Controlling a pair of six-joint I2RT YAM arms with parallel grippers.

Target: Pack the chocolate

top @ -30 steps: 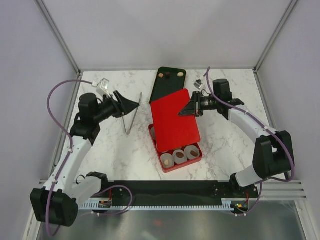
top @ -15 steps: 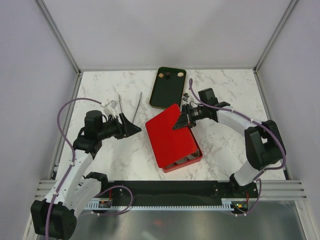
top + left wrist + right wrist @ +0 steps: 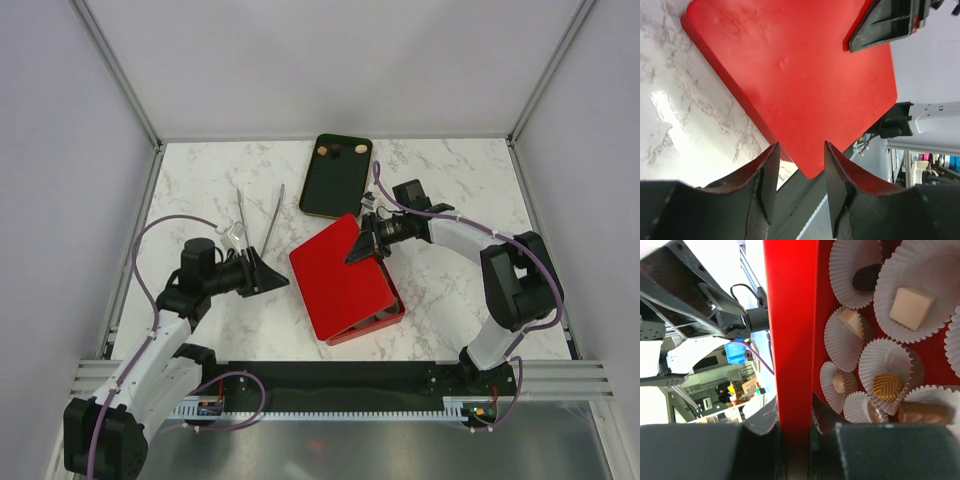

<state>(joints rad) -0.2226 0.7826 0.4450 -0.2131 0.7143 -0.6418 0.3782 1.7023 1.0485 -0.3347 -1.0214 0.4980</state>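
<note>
The right claw (image 3: 362,248) (image 3: 792,425) pinched the edge of a plain red lid (image 3: 335,275) (image 3: 790,315), holding it tilted over a red box (image 3: 385,318) on the marbled surface (image 3: 200,180). Under the lid, the right wrist view showed the chocolates (image 3: 911,305) sitting one apiece in white fluted paper cups (image 3: 890,362): a cream cube, a dark piece, tan ones and a ribbed golden one. Three more pieces lay at the far end of a black tray (image 3: 335,185) behind the box. The left claw (image 3: 272,280) (image 3: 801,150) stood spread, its jaws in the air to the left of the lid. Metal tongs (image 3: 274,212) lay just beyond it. No writing was legible anywhere.
</note>
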